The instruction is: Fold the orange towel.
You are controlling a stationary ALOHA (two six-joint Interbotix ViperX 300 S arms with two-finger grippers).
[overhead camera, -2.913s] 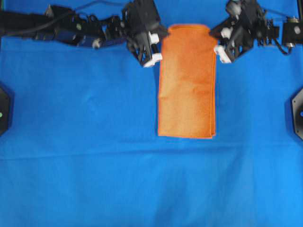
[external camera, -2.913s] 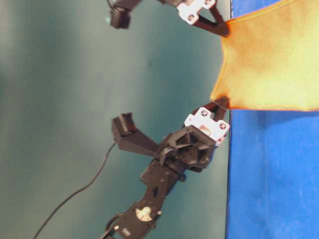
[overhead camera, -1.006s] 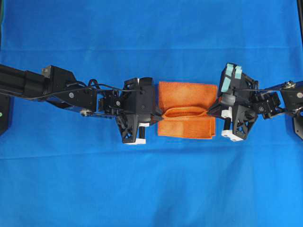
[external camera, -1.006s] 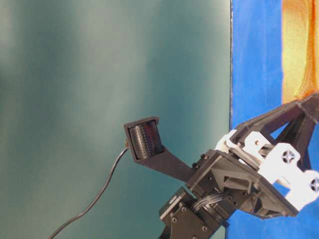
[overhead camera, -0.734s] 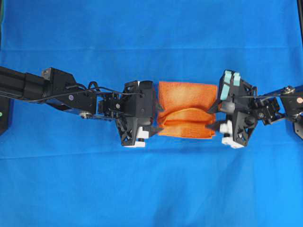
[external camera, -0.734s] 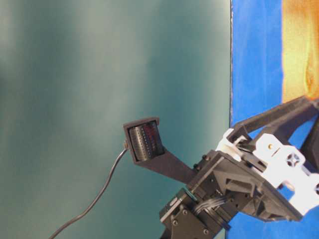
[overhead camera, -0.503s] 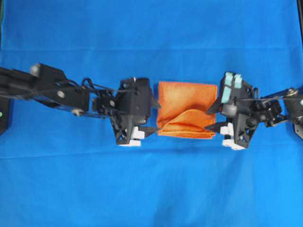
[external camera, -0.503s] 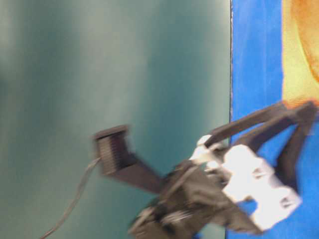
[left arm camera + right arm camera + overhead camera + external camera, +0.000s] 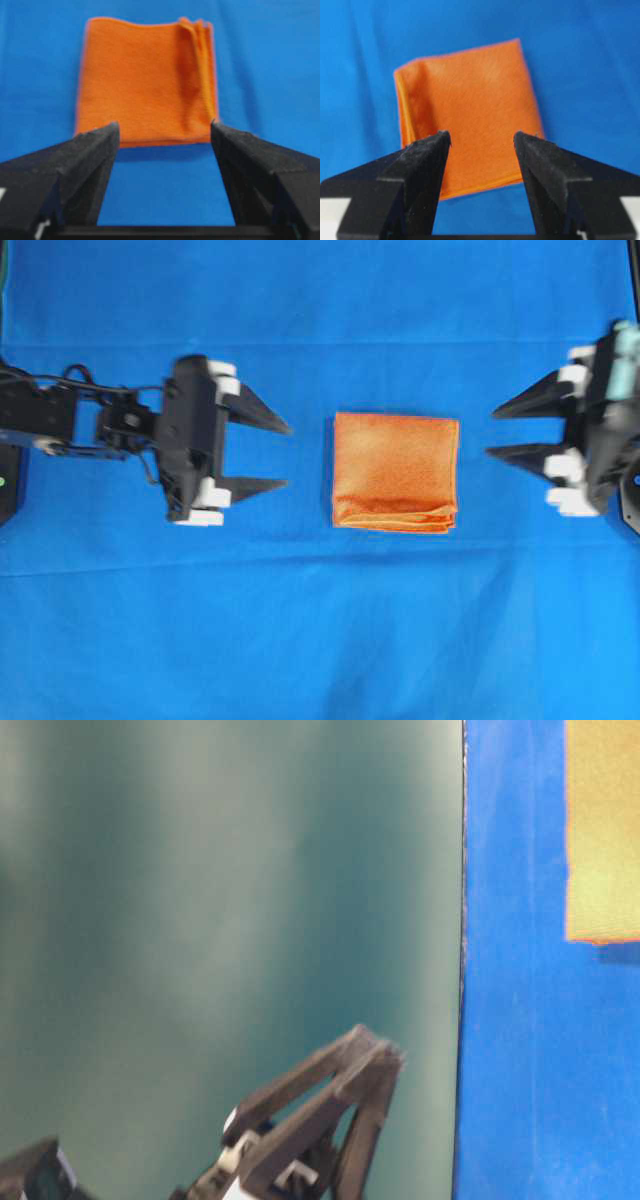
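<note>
No legible text or labels

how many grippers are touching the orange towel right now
0. The left gripper is open left of the orange towel; the right gripper is open to its right, both clear.

A robotics laboratory bench. The work surface is draped edge to edge in a plain blue cloth (image 9: pixel 320 640), two black arms face each other across it from fixed side mounts (image 9: pixel 8 480), and a bare teal backdrop (image 9: pixel 200 900) stands behind. No household or shop furnishings appear.
</note>
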